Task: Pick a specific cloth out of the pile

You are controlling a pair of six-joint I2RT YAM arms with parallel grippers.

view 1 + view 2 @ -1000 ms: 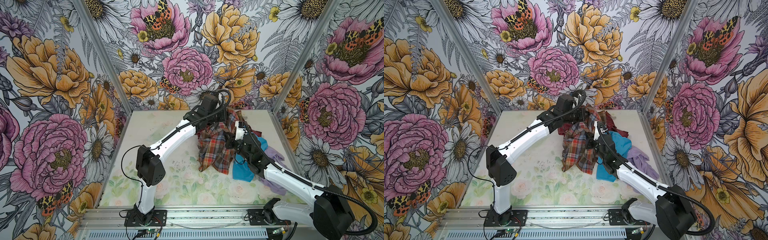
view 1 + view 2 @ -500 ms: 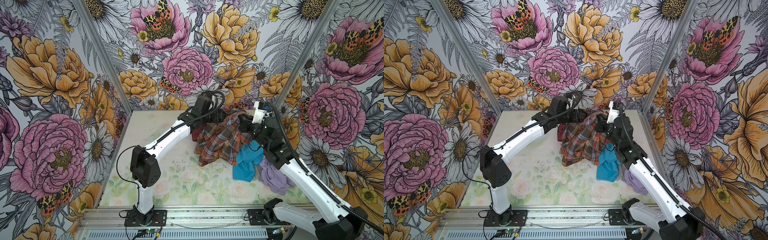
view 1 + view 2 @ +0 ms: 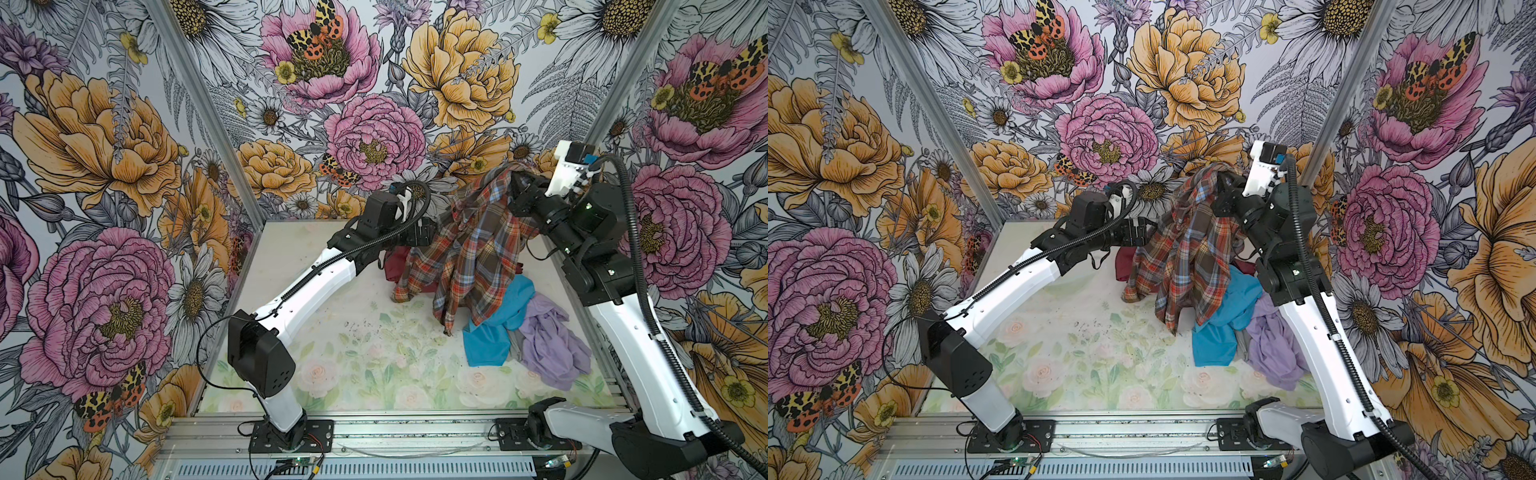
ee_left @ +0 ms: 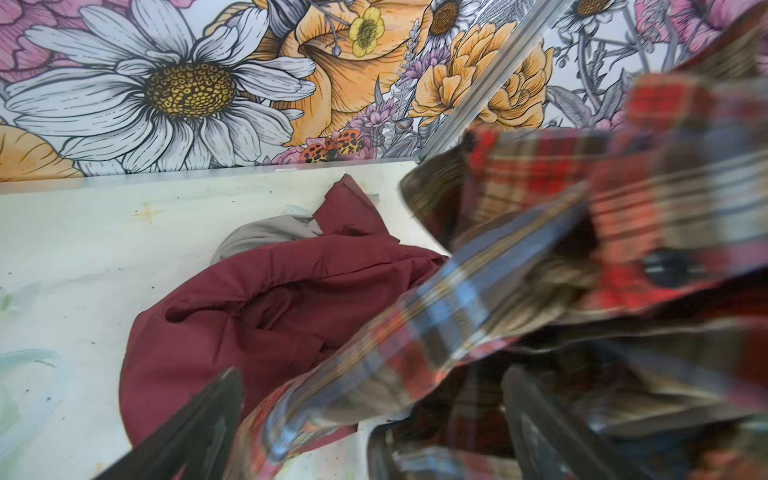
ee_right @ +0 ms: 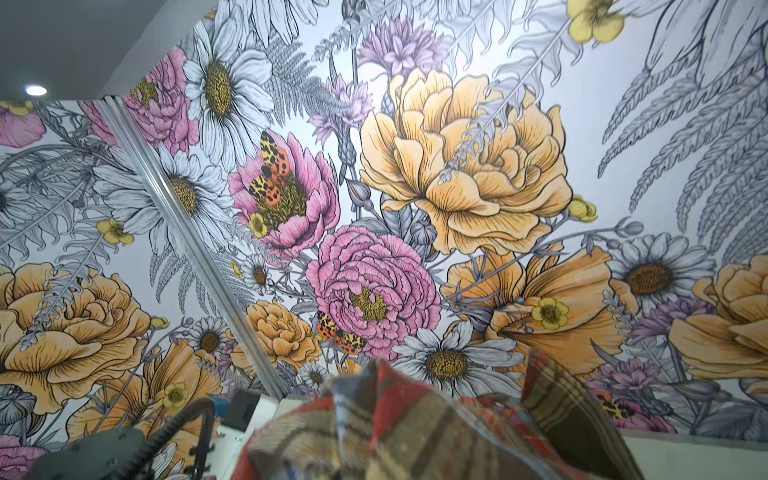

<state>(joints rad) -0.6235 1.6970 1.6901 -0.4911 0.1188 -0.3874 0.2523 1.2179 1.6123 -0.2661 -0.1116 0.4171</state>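
The cloth, a brown plaid shirt point(image 3: 473, 253) with red, orange and blue checks, hangs in both top views point(image 3: 1187, 257) from my raised right gripper point(image 3: 515, 183), which is shut on its top fold. Its lower hem trails onto the pile point(image 3: 498, 328). My left gripper point(image 3: 429, 236) stands open against the shirt's left edge. In the left wrist view the dark fingers point(image 4: 199, 424) are spread wide, with blurred plaid point(image 4: 415, 332) passing between them. In the right wrist view plaid point(image 5: 415, 432) covers the jaws.
A maroon garment point(image 3: 395, 266) lies behind the shirt, over a grey one point(image 4: 257, 237). A bright blue garment point(image 3: 494, 328) and a lavender one point(image 3: 548, 345) lie at the right. Flowered walls enclose the table point(image 3: 332, 365) on three sides.
My left gripper has opened and let go of the plaid shirt. The right arm has lifted the shirt up and toward the back right corner.
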